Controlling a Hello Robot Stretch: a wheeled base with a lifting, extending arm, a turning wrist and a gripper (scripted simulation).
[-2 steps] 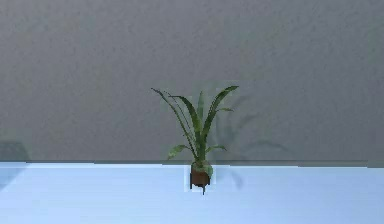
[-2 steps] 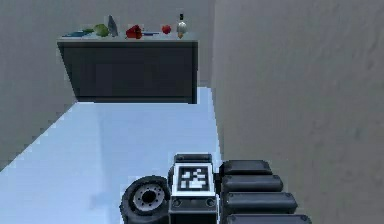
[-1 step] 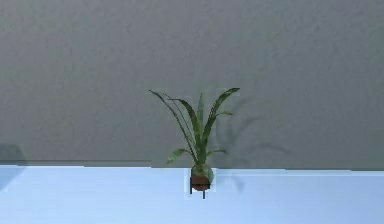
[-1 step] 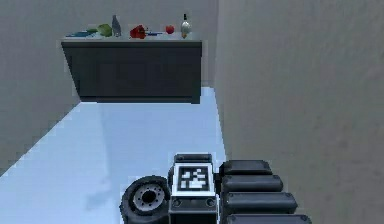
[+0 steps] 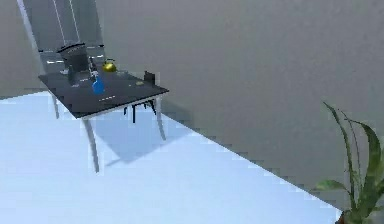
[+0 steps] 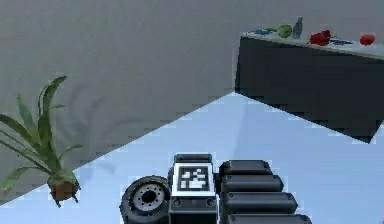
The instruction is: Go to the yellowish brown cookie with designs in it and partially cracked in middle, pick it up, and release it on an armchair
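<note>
One yellowish blob (image 5: 108,67) on dark table (image 5: 72,93)

Supports on record: one table, one counter, open floor.
In my forward view, a dark-topped table (image 5: 68,92) on pale legs stands on the pale blue floor (image 5: 190,175); I note a small blue thing (image 5: 98,87) near its middle and a yellowish thing (image 5: 108,67) toward its far side, with darker items behind that I cannot identify. In my arm side view, a dark counter (image 6: 300,85) carries two red things (image 6: 320,38) and a green thing (image 6: 285,31) along its top. A potted plant (image 6: 60,186) stands on the floor by the wall.
</note>
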